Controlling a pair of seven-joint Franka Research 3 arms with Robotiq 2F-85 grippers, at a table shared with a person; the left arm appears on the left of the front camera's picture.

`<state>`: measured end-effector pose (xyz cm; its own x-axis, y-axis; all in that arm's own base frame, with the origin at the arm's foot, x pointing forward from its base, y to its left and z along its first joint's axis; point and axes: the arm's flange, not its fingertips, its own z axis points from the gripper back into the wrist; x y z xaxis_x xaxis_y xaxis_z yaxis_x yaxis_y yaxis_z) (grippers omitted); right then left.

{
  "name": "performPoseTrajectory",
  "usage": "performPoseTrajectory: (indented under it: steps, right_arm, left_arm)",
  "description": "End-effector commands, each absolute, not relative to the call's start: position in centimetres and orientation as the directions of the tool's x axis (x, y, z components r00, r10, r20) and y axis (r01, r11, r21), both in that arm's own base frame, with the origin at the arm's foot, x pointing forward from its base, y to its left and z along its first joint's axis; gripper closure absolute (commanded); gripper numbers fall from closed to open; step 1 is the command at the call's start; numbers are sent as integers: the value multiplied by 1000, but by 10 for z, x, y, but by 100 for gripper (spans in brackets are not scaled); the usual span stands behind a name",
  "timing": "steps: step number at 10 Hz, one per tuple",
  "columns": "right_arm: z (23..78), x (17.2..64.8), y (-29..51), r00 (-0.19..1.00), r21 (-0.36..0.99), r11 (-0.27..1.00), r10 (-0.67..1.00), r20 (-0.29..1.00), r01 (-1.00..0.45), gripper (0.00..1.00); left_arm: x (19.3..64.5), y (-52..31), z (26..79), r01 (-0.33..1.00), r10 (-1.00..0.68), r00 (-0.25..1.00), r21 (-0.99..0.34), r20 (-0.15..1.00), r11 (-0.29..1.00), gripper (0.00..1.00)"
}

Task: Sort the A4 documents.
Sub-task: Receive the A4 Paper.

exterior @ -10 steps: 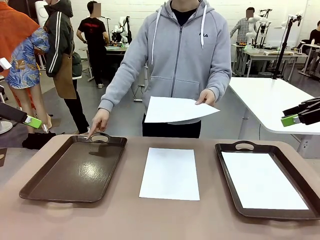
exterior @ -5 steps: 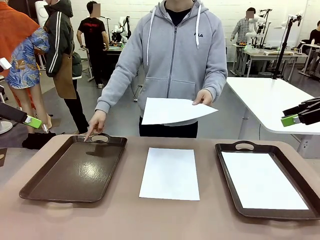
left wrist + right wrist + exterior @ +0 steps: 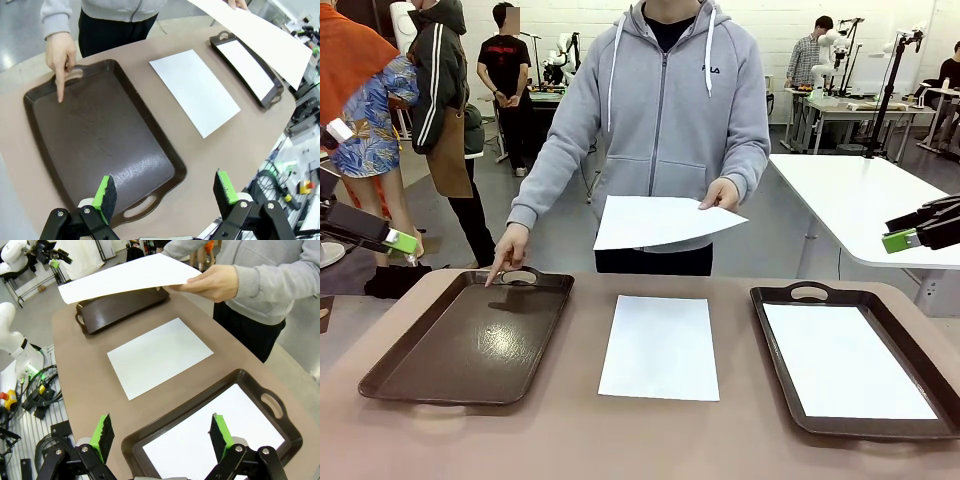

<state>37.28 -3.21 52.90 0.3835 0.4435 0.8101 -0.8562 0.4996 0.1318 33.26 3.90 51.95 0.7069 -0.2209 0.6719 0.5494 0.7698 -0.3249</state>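
Note:
One white A4 document (image 3: 660, 346) lies flat on the table between two brown trays. A second sheet (image 3: 845, 360) lies in the right tray (image 3: 775, 350). The person holds a third sheet (image 3: 655, 220) in one hand above the table's far edge. Their other hand (image 3: 508, 250) points a finger at the far end of the bare left tray (image 3: 470, 340). My left gripper (image 3: 398, 241) hovers open off the table's left side, high over the left tray (image 3: 100, 135). My right gripper (image 3: 900, 240) hangs open off the right side, above the right tray (image 3: 150, 432).
A white table (image 3: 860, 200) stands behind on the right. Other people stand in the room at the back left. Bare brown tabletop (image 3: 580, 440) runs along the near edge.
The person has straightened a little and the held sheet has drifted slightly left and down. My left gripper has edged a little to the right. The right gripper has not moved.

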Motion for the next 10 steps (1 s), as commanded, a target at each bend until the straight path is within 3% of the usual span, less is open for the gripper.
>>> performPoseTrajectory:
  steps: [1,4,10]
  right_arm:
    - [529,373,-33,385,133,501,441,811,-855,0]
    - [529,373,-33,385,133,501,441,811,-855,0]
    - [529,373,-33,385,133,501,441,811,-855,0]
  left_arm:
    - [364,16,517,493,-120,749,-428,651,757,0]
    - [401,-28,501,471,-43,795,-572,605,672,0]
    - [482,-86,468,277,148,926,-891,348,360,0]
